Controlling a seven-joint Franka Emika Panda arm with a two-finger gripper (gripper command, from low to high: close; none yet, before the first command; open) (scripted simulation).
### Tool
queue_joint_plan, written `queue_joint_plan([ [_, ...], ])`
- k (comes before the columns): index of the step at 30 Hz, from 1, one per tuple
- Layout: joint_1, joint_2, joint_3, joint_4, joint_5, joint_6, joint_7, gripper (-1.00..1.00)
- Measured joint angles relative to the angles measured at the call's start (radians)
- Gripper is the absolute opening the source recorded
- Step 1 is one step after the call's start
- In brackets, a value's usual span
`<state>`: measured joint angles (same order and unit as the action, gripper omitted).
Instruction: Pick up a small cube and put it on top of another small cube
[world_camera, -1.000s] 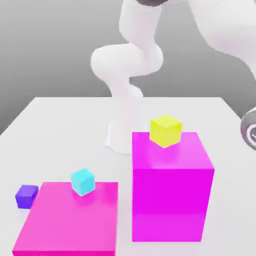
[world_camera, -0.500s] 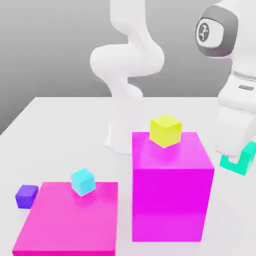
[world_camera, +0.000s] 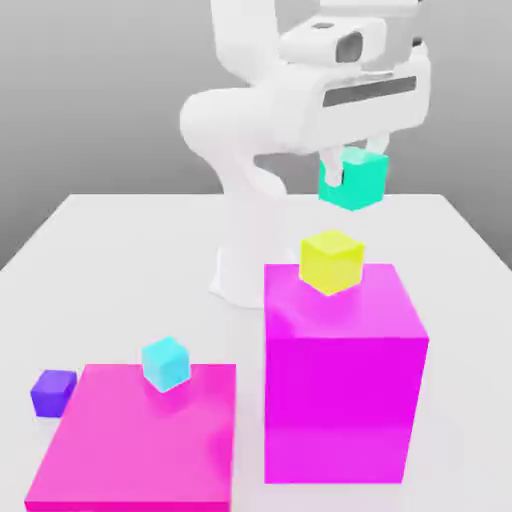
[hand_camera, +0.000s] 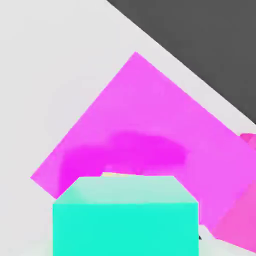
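Pincer: gripping 1 teal cube above yellow cube; prob. light, stiff; best hold: opp. side faces.

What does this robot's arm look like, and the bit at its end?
The arm is glossy white, with smooth, rounded, tube-like segments. The gripper hangs from a wide white block with a long dark slot across its face. Its two jaws are short, slim and whitish. A dark grey patch marks the wrist above.

Hand view: teal cube cut off by edge; pale sliver behind, probably yellow cube, mostly hidden.
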<state>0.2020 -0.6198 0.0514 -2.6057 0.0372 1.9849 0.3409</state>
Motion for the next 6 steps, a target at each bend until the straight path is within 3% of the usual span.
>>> queue_joint_plan([
  [2,-0.002,0.018,0.003,-0.057,0.003,0.076,-0.001,-1.0],
  [3,-0.003,0.028,0.004,-0.082,0.005,0.11,-0.002,1.0],
  [6,-0.003,0.028,0.004,-0.082,0.005,0.11,-0.002,1.0],
])
